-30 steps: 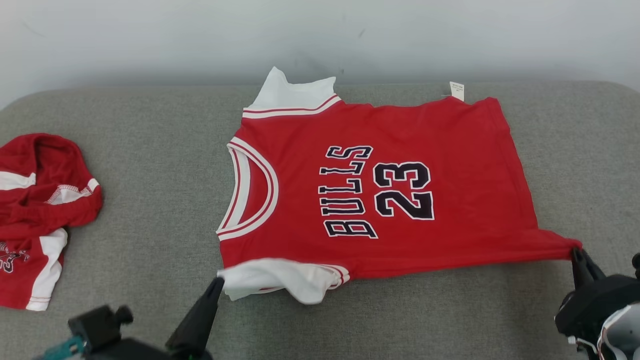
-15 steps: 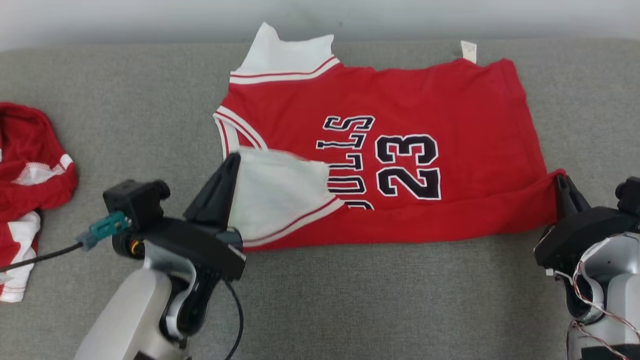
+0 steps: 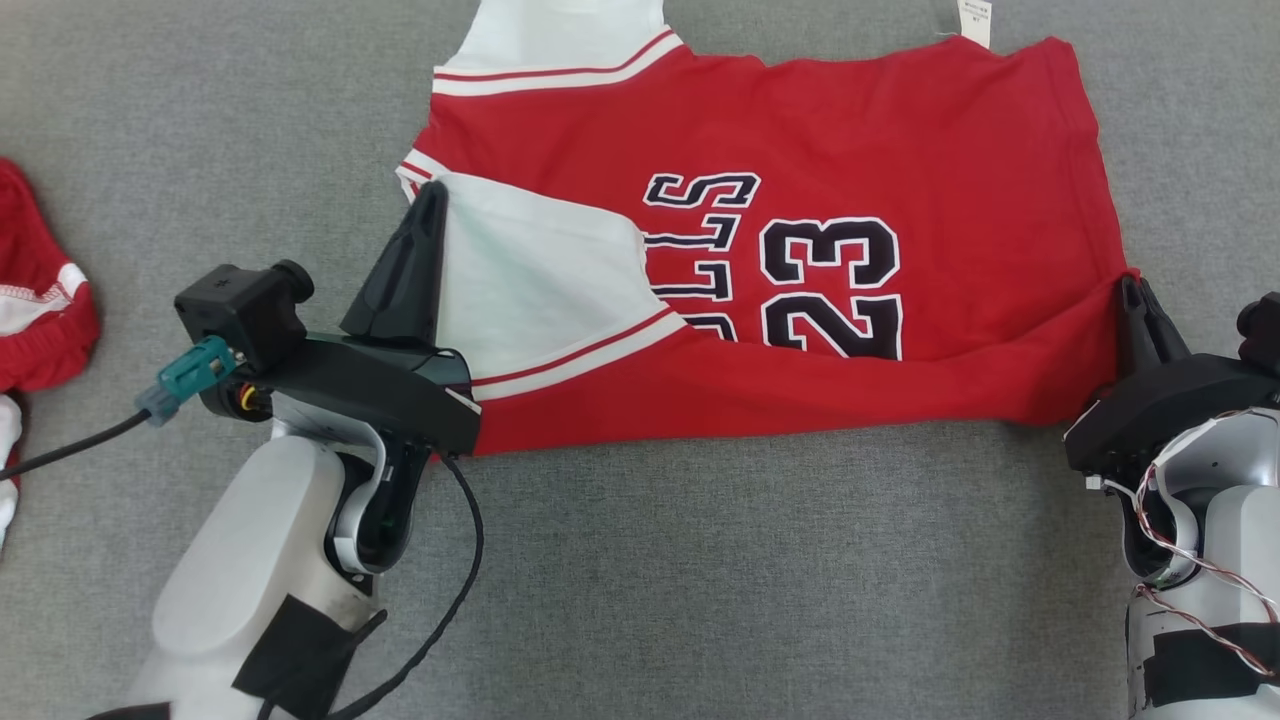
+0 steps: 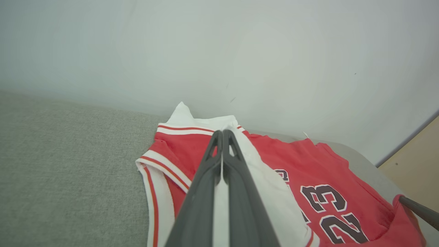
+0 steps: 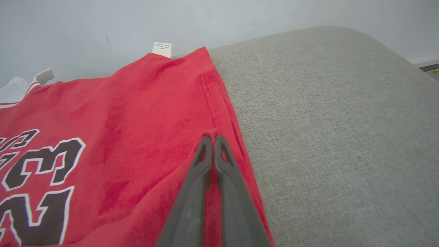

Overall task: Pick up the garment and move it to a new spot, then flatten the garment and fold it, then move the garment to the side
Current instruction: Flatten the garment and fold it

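Observation:
The garment is a red jersey with white sleeves and black "BULLS 23" lettering, spread on the grey cushion. Its near long edge is lifted and carried over the body, covering part of the lettering. My left gripper is shut on the white near sleeve, held above the neckline; the wrist view shows white cloth pinched between the dark fingers above the garment. My right gripper is shut on the red hem corner at the right end. In the right wrist view its fingers pinch the garment at the hem.
A second red and white garment lies bunched at the cushion's left edge. A pale wall backs the cushion. A white tag sticks out at the jersey's far long edge. Bare cushion lies in front, between my arms.
Both grippers have carried the jersey's near edge away from me, folding it over the body, so the white sleeve now covers part of "BULLS". The head camera has tilted downward.

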Controlling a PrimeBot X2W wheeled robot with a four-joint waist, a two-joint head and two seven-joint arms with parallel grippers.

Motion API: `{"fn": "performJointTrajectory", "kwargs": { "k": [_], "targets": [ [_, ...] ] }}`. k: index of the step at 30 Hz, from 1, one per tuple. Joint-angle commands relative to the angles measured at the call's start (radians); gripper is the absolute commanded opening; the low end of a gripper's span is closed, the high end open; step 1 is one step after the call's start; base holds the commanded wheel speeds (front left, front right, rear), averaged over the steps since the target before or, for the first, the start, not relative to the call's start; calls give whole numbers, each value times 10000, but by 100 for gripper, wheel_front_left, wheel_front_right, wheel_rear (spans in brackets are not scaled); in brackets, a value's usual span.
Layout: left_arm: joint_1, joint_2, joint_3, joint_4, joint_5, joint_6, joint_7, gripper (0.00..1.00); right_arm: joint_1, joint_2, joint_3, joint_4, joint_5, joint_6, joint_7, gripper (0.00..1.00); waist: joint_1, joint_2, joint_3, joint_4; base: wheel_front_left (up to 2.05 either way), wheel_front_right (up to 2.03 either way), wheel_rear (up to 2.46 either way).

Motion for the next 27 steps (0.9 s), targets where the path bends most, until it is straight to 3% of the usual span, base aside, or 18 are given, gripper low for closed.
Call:
{"fn": "performJointTrajectory", "kwargs": {
  "k": [1,8,27],
  "targets": [
    [-115,40,19,57,38,-2,-51,0,-74,-16,1,18,20,5,-56,0,-3,-2,38,-35,0,0,0],
    [-325,74,158,265,60,-15,-227,0,-219,-5,-245,-75,-22,5,-808,0,-3,-2,201,-81,0,0,0],
    [-1445,-181,-183,1580,535,-68,-351,0,-929,170,-667,1221,-809,5,-1183,0,-3,-2,333,-138,0,0,0]
  ]
}}
